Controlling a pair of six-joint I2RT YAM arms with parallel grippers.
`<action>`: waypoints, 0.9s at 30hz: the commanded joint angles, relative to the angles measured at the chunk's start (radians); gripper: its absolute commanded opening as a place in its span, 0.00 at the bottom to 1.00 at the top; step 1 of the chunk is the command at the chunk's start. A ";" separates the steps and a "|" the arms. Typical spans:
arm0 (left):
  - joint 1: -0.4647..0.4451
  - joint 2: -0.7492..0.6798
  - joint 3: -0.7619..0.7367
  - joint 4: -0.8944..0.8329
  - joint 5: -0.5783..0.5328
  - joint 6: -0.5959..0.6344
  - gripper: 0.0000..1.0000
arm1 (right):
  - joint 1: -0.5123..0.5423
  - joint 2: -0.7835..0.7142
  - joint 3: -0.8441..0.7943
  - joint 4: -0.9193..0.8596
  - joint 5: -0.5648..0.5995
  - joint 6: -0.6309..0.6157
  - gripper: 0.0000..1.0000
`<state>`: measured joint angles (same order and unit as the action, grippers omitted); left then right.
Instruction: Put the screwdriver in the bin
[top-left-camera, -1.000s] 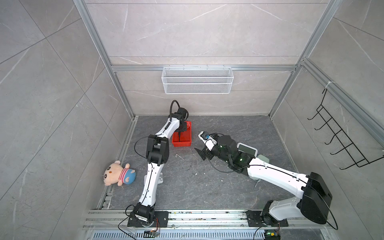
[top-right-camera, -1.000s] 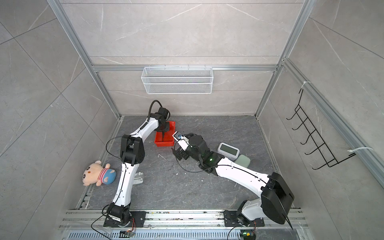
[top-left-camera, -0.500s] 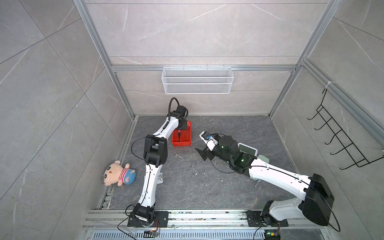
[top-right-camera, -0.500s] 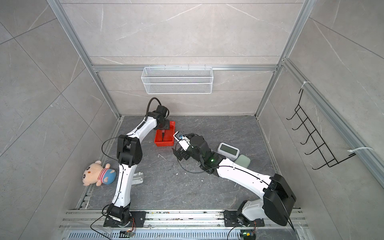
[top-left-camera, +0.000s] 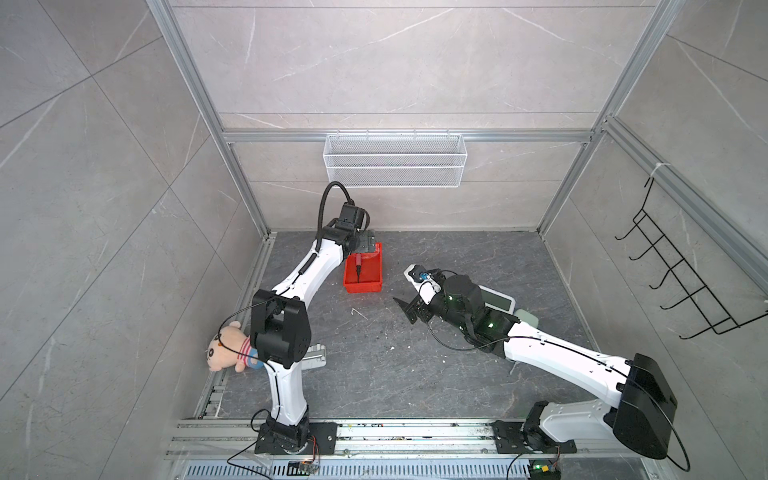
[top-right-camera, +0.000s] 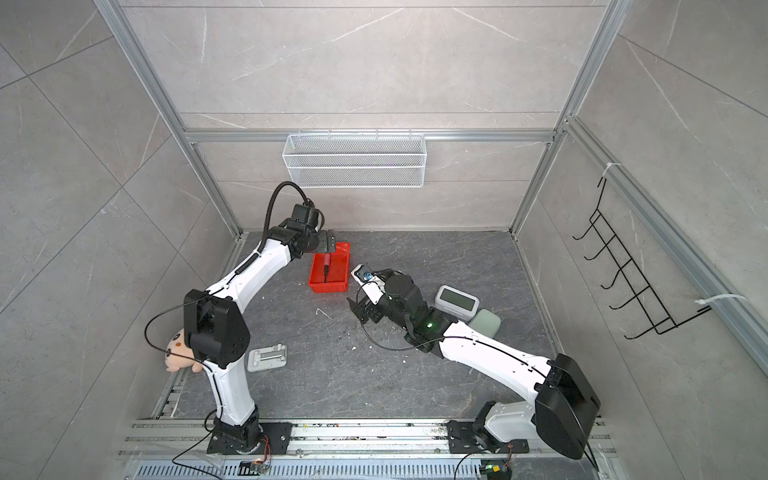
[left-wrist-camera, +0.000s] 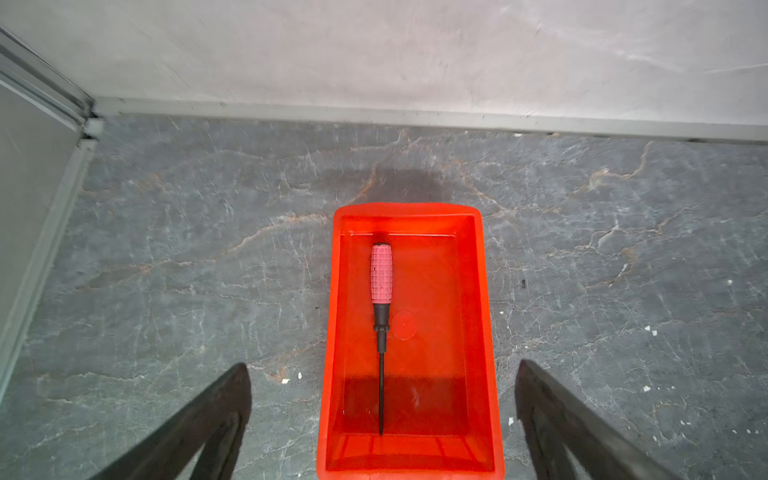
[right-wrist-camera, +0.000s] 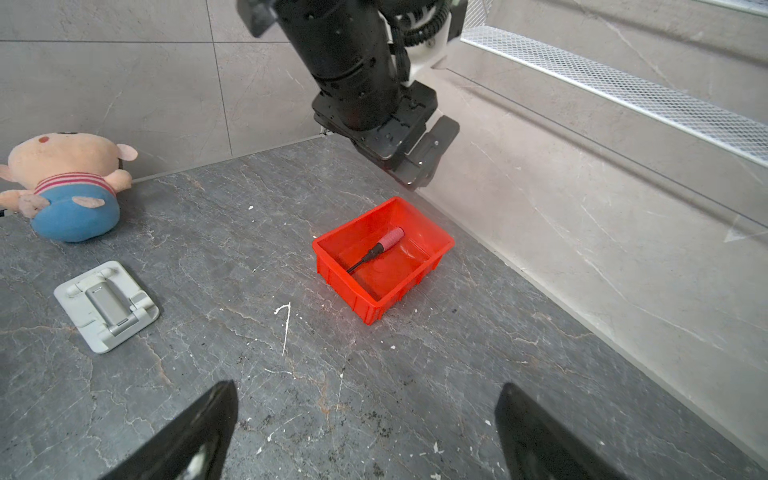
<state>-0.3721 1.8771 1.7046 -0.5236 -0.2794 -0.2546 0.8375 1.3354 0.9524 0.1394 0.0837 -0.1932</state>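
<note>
L fingers (left-wrist-camera: 208, 428) spread wide, empty, above bin (left-wrist-camera: 473, 291) w/ screwdriver (left-wrist-camera: 381, 286) inside; R fingers (right-wrist-camera: 199, 432) also wide, empty.

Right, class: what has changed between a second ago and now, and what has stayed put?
The left gripper opened and let go of the screwdriver, which dropped and now lies flat in the bin. The bin, the right gripper and the plush toy stayed where they were.
</note>
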 joint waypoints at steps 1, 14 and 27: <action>-0.021 -0.141 -0.124 0.144 -0.044 0.048 1.00 | 0.006 -0.038 -0.024 0.030 0.014 0.031 0.99; -0.044 -0.599 -0.724 0.526 -0.067 0.157 1.00 | 0.003 -0.163 -0.152 0.048 0.091 0.056 0.99; 0.011 -0.815 -1.182 0.858 -0.138 0.277 0.97 | -0.161 -0.353 -0.374 0.118 0.179 0.035 0.99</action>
<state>-0.3965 1.0943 0.5964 0.1551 -0.4099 -0.0216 0.7174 1.0271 0.6292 0.2153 0.2325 -0.1562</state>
